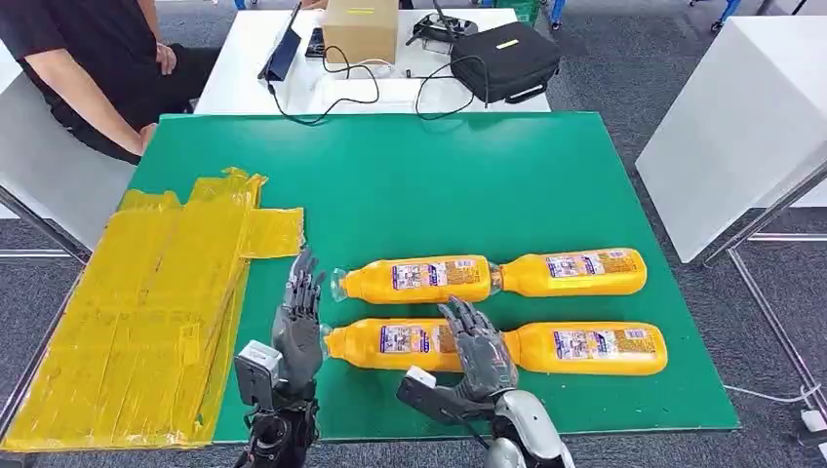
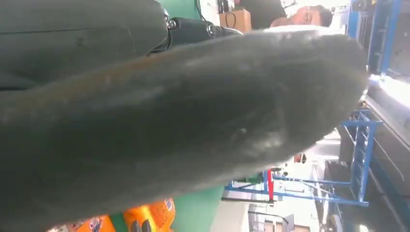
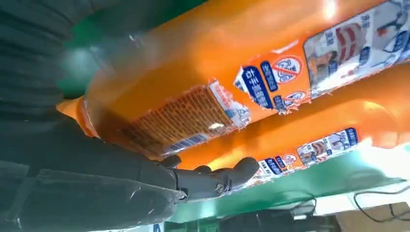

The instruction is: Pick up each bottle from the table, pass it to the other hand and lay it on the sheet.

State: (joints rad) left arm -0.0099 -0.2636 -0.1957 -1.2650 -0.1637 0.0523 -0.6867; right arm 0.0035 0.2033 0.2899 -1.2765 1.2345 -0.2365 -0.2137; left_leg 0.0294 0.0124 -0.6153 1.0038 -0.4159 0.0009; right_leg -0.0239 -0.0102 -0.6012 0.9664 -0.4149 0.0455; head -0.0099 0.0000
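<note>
We see four orange bottles lying on their sides on the green table (image 1: 410, 175), in two rows of two. Each is a clear plastic bottle full of orange liquid, with a pale label printed in blue and red around its middle. In the far row lie the far-left bottle (image 1: 414, 280) and the far-right bottle (image 1: 585, 272), end to end and touching. In the near row lie the near-left bottle (image 1: 390, 341) and the near-right bottle (image 1: 590, 348).

Our right hand (image 1: 480, 353) rests over the near row where the two bottles meet, fingers spread across the near-left bottle's body and not closed around it. In the right wrist view its dark fingers (image 3: 212, 180) lie along the orange side of a bottle (image 3: 232, 63), label close up.

Our left hand (image 1: 297, 317) is held flat and open just beside the necks of the left bottles, holding nothing.

The yellow sheet (image 1: 146, 312) lies spread out flat on the left part of the table, apart from the bottles. A person (image 1: 88, 68) sits at the far left corner.
</note>
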